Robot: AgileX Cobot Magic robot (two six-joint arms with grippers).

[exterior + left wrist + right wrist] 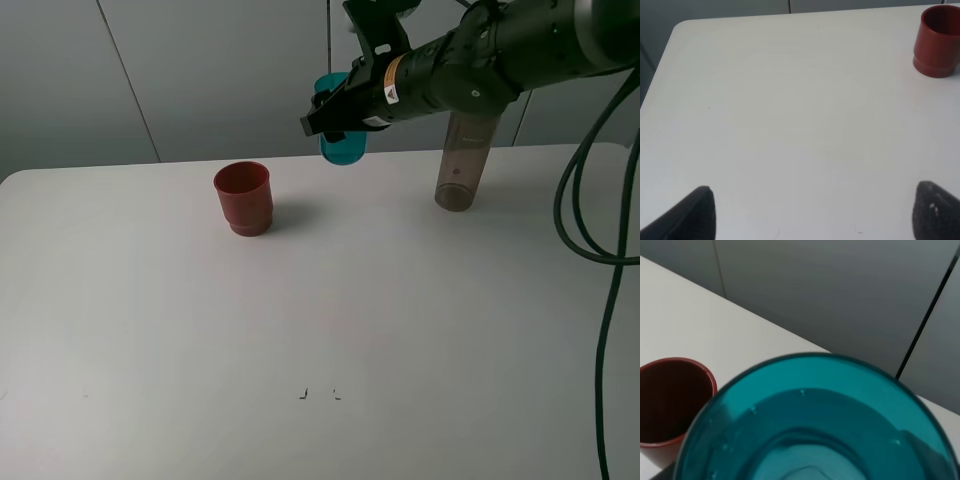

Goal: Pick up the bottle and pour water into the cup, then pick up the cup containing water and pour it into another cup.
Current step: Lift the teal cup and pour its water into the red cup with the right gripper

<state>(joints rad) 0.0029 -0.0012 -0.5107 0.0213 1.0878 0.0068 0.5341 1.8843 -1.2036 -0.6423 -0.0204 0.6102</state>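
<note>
The right gripper (333, 113) pinches the teal tumbler (345, 150), holding water (805, 425), aloft between the red cup (243, 195) and the standing grey bottle (462, 165). The first pour looks done; pouring into the red cup remains. The left gripper (815, 215) is spread.

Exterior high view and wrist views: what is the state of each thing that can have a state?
Teal translucent plastic tumbler: in the air, gripped, water inside.
Opaque dark red plastic cup: upright on the table, not held.
Smoky grey-brown translucent plastic bottle: standing on the table, not held.
Right end effector: shut on the tumbler.
Left end effector: open, holding nothing.
</note>
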